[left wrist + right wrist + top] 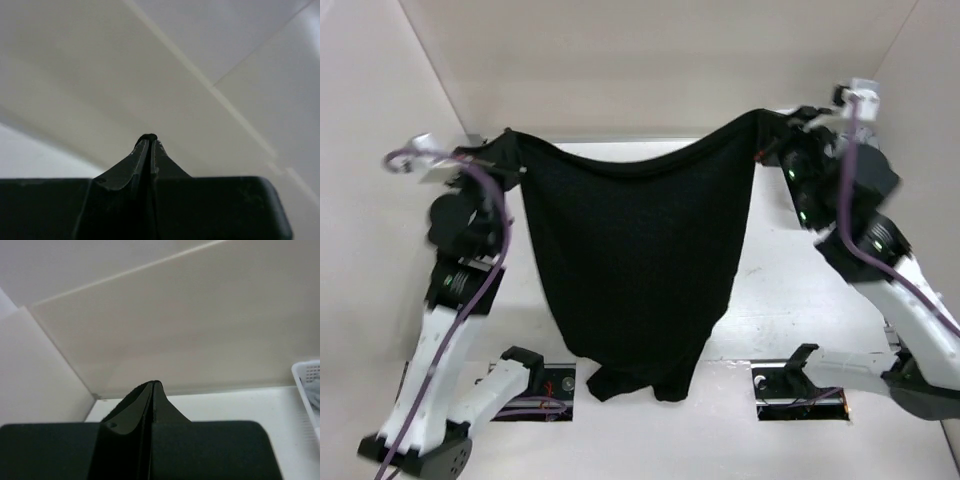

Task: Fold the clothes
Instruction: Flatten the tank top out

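You have the plain black shirt (635, 260) hanging spread above the table (800, 300), left gripper (500, 152) and right gripper (772, 128) each pinched shut on a top corner, its upper edge sagging between them, its bunched lower end swinging in the air past the table's near edge.

The clothes (635, 250) hang between left fingers (125, 171) and right fingers (127, 416), bottom in the air.

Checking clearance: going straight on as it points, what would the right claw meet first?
Holding the shirt, the right claw would probably meet the wall ahead, high above the table; depth is unclear.
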Controlling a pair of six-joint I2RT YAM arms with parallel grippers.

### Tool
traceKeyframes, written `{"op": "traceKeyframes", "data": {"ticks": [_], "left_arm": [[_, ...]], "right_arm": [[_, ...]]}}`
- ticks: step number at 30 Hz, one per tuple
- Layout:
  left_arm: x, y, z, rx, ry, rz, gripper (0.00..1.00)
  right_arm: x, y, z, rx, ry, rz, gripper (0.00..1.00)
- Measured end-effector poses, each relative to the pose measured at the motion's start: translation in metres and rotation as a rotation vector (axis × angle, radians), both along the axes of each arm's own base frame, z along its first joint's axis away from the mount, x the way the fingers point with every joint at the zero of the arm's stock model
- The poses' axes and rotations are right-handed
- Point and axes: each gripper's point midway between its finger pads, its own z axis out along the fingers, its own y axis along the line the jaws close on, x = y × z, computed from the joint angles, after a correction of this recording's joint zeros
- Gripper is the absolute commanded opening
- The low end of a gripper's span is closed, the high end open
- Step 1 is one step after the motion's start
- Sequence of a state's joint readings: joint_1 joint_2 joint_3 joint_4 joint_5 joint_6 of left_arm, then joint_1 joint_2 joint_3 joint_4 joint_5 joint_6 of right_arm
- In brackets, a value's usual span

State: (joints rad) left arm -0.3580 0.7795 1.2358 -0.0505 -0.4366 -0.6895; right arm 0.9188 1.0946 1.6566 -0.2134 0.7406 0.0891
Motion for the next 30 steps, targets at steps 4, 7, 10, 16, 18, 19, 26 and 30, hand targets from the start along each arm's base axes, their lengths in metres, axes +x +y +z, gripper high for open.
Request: {"op": "traceKeyframes", "data": {"ticks": [4,7,10,16,18,19,26,30], "left_arm": [[0.090,0.006,-0.080,0.056,0.240,0.088,0.02],[0.150,0.015,-0.128,0.061,0.390,0.109,0.02],[0.196,0.016,-0.141,0.058,0.463,0.089,0.02],[0.200,0.015,-0.046,0.042,0.287,0.044,0.02],[0.181,0.021,-0.004,0.033,0.185,0.048,0.02],[0.169,0.026,0.012,0.029,0.144,0.055,0.02],[0.098,0.029,0.034,0.017,0.022,0.059,0.02],[0.081,0.017,-0.057,0.028,0.149,0.037,0.02]], "right_arm": [[0.086,-0.003,-0.055,-0.029,0.135,-0.020,0.00],[0.144,-0.001,-0.093,-0.029,0.256,-0.004,0.00],[0.188,0.004,-0.102,-0.014,0.332,0.031,0.00],[0.194,-0.004,-0.013,0.058,0.202,0.086,0.00],[0.172,-0.012,0.026,0.085,0.116,0.101,0.00],[0.159,-0.016,0.040,0.094,0.082,0.107,0.00],[0.085,-0.033,0.005,0.104,0.112,0.131,0.00],[0.063,-0.027,-0.111,0.088,0.289,0.138,0.00]]}}
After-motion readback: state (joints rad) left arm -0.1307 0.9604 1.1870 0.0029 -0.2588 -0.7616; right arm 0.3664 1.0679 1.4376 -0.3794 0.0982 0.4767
